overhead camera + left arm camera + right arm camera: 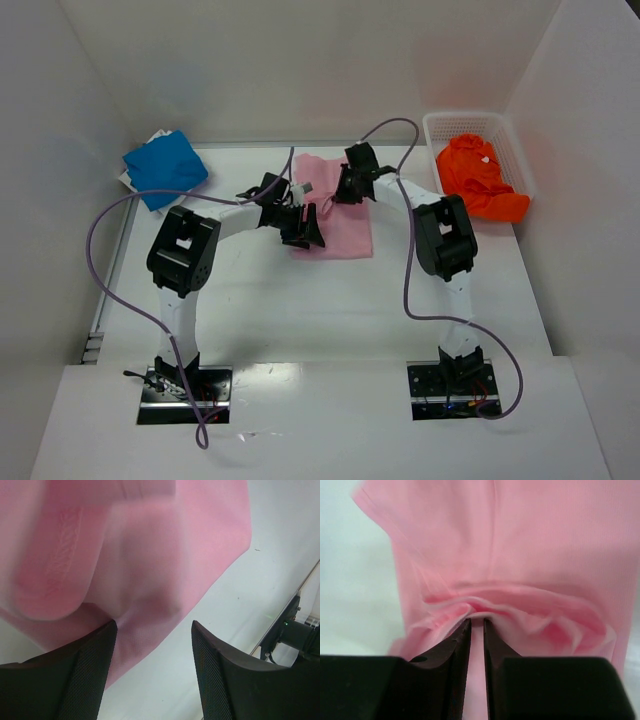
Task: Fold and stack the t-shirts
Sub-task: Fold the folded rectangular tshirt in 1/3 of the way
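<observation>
Nearest the top camera, both arm bases are bolted at the near edge of the white table (300,310). Both arms reach forward and bend inward, meeting over the pink cotton t-shirt (345,230). It lies mid-table, partly folded into a strip whose long axis runs from the arms towards the back wall. The left gripper (303,228) is at its left edge and the right gripper (345,190) near its far end. Only this view shows the folded blue t-shirt (165,167) at far left and the crumpled orange t-shirt (480,180) in the white plastic basket (465,118) at far right.

The left wrist view shows the left gripper (153,625) spread wide, grasping nothing, just above the pink t-shirt (150,555).

The right wrist view shows the right gripper (476,621) pinched on a bunched ridge of the pink t-shirt (520,540).
</observation>
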